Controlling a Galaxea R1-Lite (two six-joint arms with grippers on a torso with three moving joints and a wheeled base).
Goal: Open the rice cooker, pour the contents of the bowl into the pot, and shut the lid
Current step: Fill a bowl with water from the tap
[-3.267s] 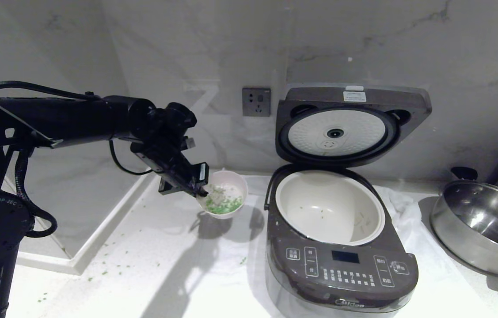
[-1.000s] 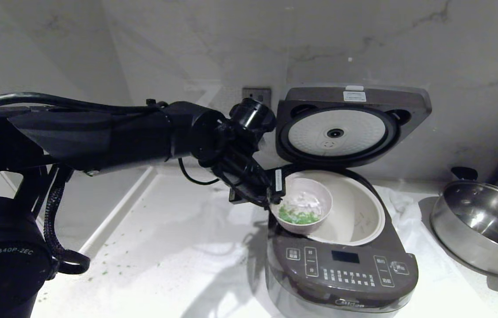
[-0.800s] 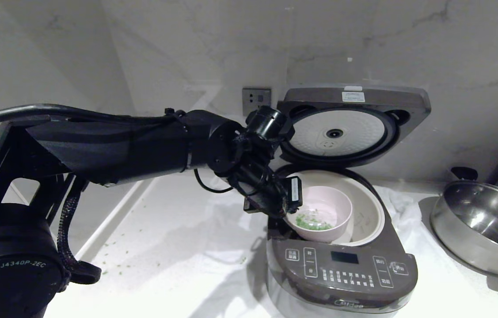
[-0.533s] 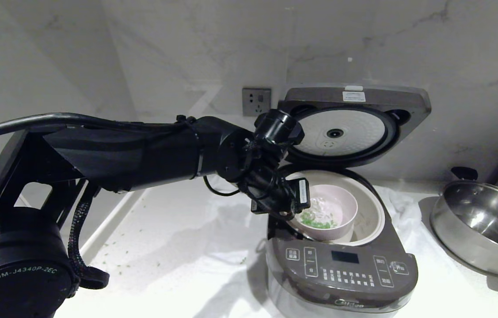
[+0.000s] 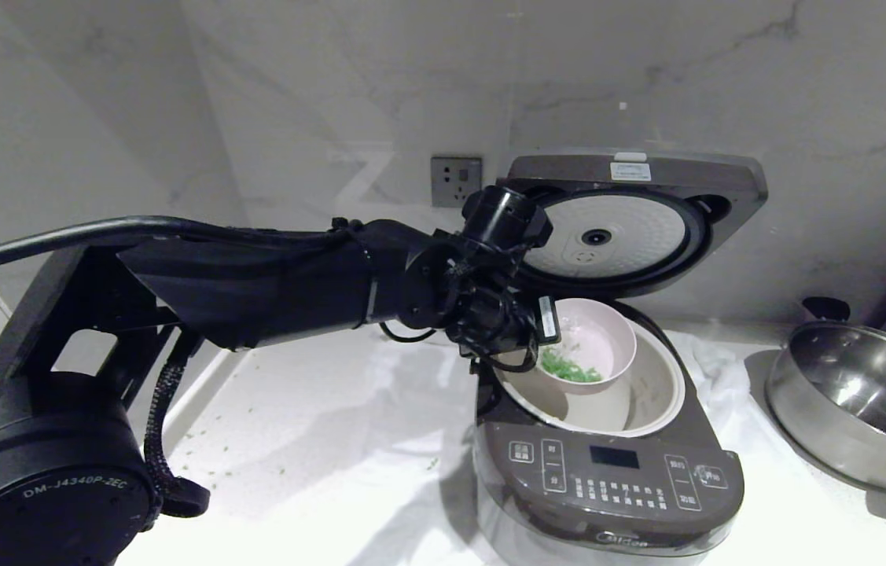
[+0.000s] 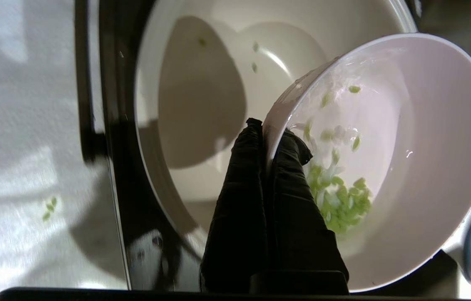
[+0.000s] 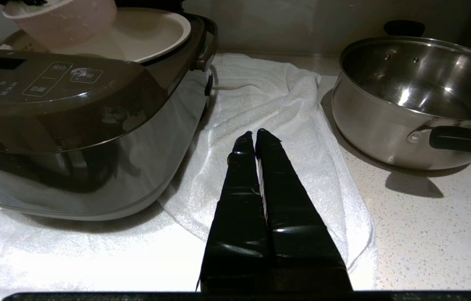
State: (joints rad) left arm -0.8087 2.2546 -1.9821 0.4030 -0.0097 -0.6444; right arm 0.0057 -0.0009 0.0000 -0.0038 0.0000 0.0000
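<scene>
1 bowl (image 5: 596,346) tilted, mouth facing away from lid (image 5: 623,224), over pot (image 5: 647,401)

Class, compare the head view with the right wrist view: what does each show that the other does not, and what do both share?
Only the head view shows the raised lid, the wall socket, the green bits inside the tilted bowl, and the left gripper pinching its rim.

Only the right wrist view shows the right gripper, shut, over the white towel.

Both show the rice cooker, its white pot, the bowl and the steel pan.
</scene>
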